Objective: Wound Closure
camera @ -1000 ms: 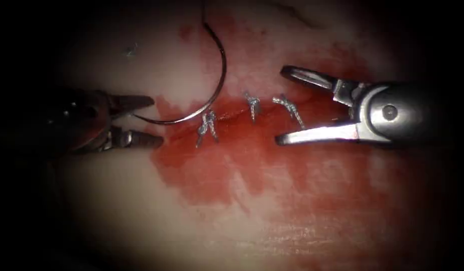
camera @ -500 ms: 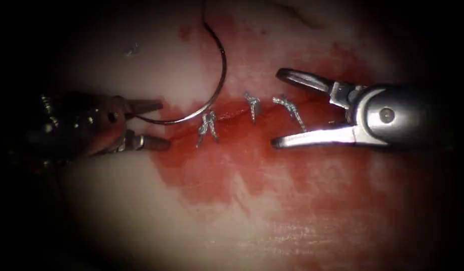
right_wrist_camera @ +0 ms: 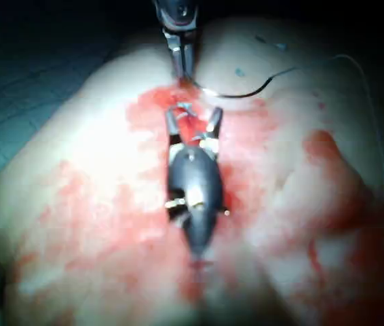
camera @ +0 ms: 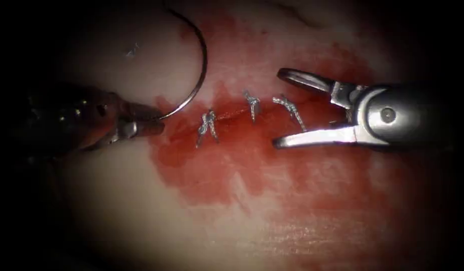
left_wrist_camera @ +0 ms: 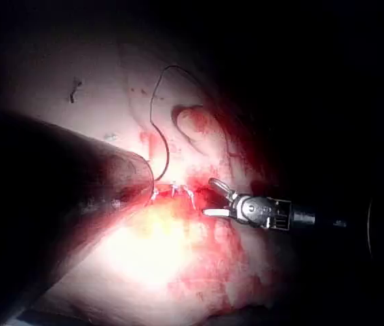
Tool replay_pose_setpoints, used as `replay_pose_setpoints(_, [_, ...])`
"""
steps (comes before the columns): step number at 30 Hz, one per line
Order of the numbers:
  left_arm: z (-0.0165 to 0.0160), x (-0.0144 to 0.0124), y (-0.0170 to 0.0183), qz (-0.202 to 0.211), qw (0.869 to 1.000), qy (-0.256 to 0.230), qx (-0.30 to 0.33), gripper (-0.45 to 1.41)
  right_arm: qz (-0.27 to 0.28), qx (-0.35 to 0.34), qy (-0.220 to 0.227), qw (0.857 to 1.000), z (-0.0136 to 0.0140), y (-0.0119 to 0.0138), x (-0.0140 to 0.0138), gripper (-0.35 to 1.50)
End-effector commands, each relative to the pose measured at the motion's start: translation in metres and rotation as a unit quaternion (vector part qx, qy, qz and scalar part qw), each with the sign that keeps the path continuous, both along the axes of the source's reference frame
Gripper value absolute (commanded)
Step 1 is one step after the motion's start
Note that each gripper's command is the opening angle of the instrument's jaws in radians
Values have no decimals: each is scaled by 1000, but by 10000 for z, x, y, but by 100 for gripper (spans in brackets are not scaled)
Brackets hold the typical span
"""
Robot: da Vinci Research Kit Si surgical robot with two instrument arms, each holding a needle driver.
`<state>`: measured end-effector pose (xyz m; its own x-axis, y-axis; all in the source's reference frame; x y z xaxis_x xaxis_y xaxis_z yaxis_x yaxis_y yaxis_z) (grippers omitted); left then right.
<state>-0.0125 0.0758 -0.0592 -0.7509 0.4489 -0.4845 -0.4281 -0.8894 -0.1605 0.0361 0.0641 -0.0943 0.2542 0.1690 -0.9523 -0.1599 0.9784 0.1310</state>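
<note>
We are holding our left gripper (camera: 159, 120) low at the left end of the cut (camera: 232, 114), its shaft lying nearly level and its tip pointing toward the sutures. Its jaws are pressed together on the needle (camera: 194, 83), pinching it near one end of its curve. A second ago those jaws were spread with the needle lying loose between them; they have since closed, and the needle has swung up and leftward. The needle is arching freely above the tissue (camera: 141, 200), on the left side of the cut and clear of the surface, and we cannot see any part of it buried. In the left wrist view the thread (left_wrist_camera: 157, 102) is trailing off the needle's far end in a loose loop over the pale tissue.

We are keeping our right gripper (camera: 276, 108) at the right end of the cut, its shaft coming in level from the right. Its jaws are spread wide and gripping nothing, one on either side of the rightmost knot (camera: 288, 108). It has barely shifted over the last second.

Three tied stitches are sitting in a row along the cut, with the middle knot (camera: 252, 104) and the left knot (camera: 208, 125) between the two grippers. Red fluid (camera: 252, 165) is spreading over the tissue around and below the cut.
</note>
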Motion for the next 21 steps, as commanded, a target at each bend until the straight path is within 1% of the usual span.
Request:
replay_pose_setpoints(1, [-3, -7, 10, 12, 1000, -7, -25, -35, 4, 15, 5, 1000, 1, 3, 5, 133])
replay_pose_setpoints(2, [-7, -9, 14, 19, 999, -8, -45, -35, 11, 24, 3, 1000, -1, 4, 3, 133])
replay_pose_setpoints(5, [-20, -16, 25, 41, 991, -6, -125, -35, 37, 95, 13, 995, -16, 5, -9, 131])
replay_pose_setpoints(6, [-21, -17, 27, 47, 989, -2, -142, -35, 39, 108, 15, 993, -20, 4, -10, 131])
replay_pose_setpoints(8, [-24, -20, 28, 69, 981, 15, -182, -35, 51, 137, 28, 989, -30, 5, -14, 131])
replay_pose_setpoints(9, [-26, -24, 27, 82, 974, 30, -208, -35, 61, 167, 37, 983, -40, 4, -17, 128])
replay_pose_setpoints(11, [-26, -28, 24, 91, 969, 41, -227, -35, 64, 183, 41, 980, -47, 3, -19, 128])
replay_pose_setpoints(12, [-24, -35, 14, 107, 957, 59, -263, -35, 70, 213, 44, 974, -53, 2, -24, 126])
replay_pose_setpoints(13, [-22, -38, 10, 114, 953, 68, -273, -35, 71, 232, 42, 969, -54, 1, -25, 126])
replay_pose_setpoints(15, [-18, -44, 2, 126, 941, 85, -301, -35, 66, 268, 18, 961, -53, -1, -30, 123])
replay_pose_setpoints(16, [-15, -46, -4, 131, 933, 96, -320, -35, 66, 278, 4, 958, -50, -1, -32, 123])
replay_pose_setpoints(17, [-15, -46, -4, 131, 933, 96, -320, -35, 66, 278, 4, 958, -50, -1, -32, 123])
replay_pose_setpoints(21, [-8, -46, -23, 144, 909, 127, -370, -35, 83, 292, -17, 953, -44, 6, -40, 123])
